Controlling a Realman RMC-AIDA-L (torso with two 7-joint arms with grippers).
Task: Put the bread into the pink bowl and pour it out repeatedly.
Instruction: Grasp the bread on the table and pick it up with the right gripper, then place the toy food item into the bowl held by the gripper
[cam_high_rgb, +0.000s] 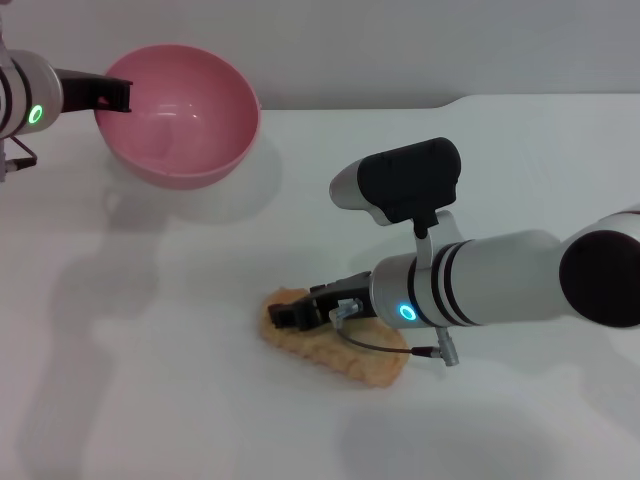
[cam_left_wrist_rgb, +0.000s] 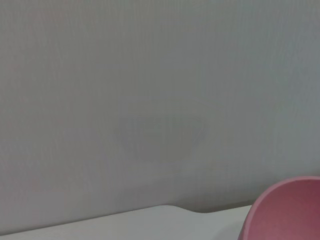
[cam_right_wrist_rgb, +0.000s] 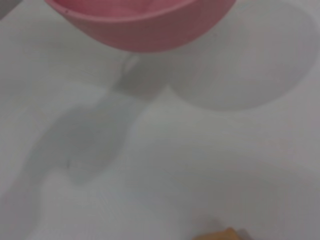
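On the white table (cam_high_rgb: 150, 400) we start with the biggest thing, the pink bowl (cam_high_rgb: 185, 115): it is lifted off the surface at the far left, tilted so that its mouth faces the robot, and we see nothing inside it. Our left gripper (cam_high_rgb: 118, 95) has the bowl by its rim, the jaws closed upon the edge. Much nearer to us, and well apart from the bowl, lies the bread (cam_high_rgb: 335, 345), flat on the table with its pale tan face and scalloped edge upward. Its long axis runs from the near right to the far left, at a clear angle to the line of the right forearm. Our right gripper (cam_high_rgb: 285, 316) is low over the left end of the loaf, so the bread is directly under and behind the jaws, not in front of them. We cannot tell how far the jaws are open, or if they already pinch the bread. The right arm is clearly the nearer one to the loaf. We judge that the coming move depends on this: the bread must travel up and to the far left, towards the open mouth of the bowl.
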